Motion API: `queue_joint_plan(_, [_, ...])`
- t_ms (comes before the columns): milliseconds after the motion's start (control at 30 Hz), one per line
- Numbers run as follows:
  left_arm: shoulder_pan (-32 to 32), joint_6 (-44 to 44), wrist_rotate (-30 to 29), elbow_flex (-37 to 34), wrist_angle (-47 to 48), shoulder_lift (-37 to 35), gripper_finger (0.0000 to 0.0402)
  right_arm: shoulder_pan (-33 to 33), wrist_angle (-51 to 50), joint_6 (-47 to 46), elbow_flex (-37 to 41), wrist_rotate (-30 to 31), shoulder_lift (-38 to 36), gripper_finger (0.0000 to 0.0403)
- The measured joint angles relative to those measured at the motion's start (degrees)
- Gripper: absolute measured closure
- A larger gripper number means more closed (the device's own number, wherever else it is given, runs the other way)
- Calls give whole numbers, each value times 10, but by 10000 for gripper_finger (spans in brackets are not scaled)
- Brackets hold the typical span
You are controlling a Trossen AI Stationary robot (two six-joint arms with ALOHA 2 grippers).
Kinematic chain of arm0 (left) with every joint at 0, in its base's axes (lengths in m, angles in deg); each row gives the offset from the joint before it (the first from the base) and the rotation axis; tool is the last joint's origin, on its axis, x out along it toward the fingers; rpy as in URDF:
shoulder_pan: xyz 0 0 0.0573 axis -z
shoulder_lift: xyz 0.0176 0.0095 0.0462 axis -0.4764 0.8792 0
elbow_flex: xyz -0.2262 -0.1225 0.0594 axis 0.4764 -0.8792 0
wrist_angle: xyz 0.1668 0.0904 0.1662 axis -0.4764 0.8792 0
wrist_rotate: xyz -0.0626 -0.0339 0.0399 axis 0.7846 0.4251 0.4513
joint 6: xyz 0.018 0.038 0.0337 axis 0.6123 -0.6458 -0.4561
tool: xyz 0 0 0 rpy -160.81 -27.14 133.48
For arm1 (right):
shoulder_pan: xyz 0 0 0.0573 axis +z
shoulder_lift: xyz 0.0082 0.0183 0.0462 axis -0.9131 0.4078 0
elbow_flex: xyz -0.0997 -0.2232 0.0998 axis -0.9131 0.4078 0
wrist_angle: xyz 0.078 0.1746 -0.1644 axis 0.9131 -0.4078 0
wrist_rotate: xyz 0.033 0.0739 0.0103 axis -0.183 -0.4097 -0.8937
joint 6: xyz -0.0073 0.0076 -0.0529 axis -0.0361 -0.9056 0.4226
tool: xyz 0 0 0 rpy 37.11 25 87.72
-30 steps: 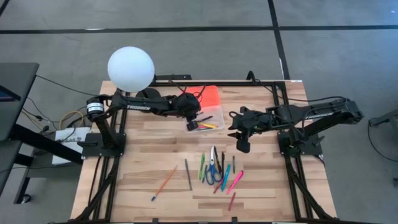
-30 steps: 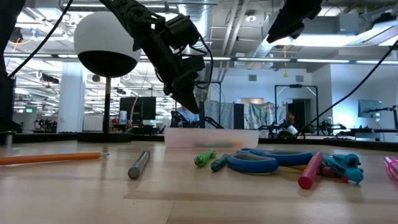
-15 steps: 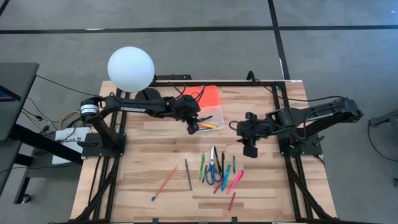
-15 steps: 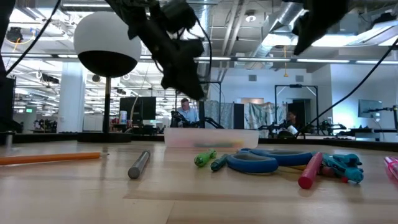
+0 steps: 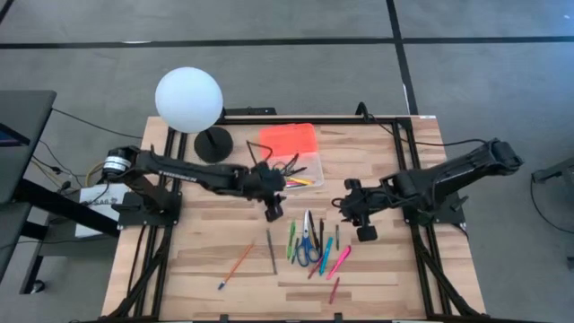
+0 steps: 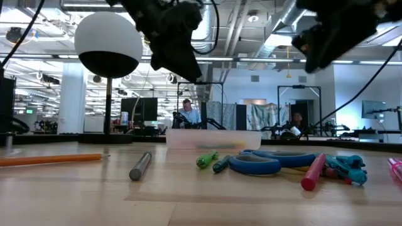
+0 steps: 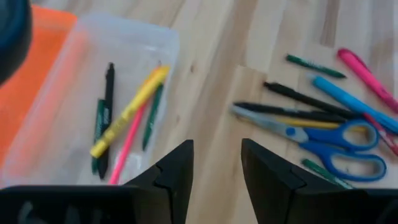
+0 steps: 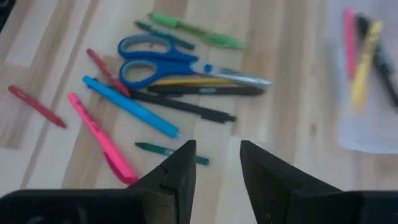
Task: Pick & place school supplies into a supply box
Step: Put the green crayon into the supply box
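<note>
The clear supply box (image 5: 305, 173) stands at the table's far middle beside its orange lid (image 5: 289, 139). Yellow, pink, black and green pens (image 7: 127, 112) lie inside it. Loose school supplies lie near the table's middle: blue-handled scissors (image 5: 307, 247), green, blue, pink and black pens (image 8: 130, 106), a grey pencil (image 5: 271, 249) and an orange pencil (image 5: 236, 264). My left gripper (image 5: 273, 212) hangs open just near of the box, holding nothing. My right gripper (image 5: 366, 231) hangs open above the right side of the pile, also holding nothing.
A white globe lamp (image 5: 188, 99) on a black foot stands at the far left corner. A red pen (image 5: 334, 290) lies apart near the front edge. Black frame rails run along both table sides. Bare wood lies at the left front.
My left gripper has come out of the box, risen and swung toward the table's near edge, ending between the box and the loose pile. My right gripper has sunk and moved toward the near edge, closer to the pile, while rolling.
</note>
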Motion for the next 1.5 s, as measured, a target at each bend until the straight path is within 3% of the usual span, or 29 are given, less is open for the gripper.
queue_joint_plan(267, [89,89,-114,0,62,0,274,0,108,47,87,-27,18,285])
queue_joint_plan(433, [119,144,-154,0,90,0,274,0,131,94,92,-41,66,285])
queue_joint_plan(767, [143,210,-157,0,117,0,274,0,161,142,91,-90,160,285])
queue_joint_plan(1500, [145,231,-155,0,128,0,274,-1,181,227,88,-103,230,285])
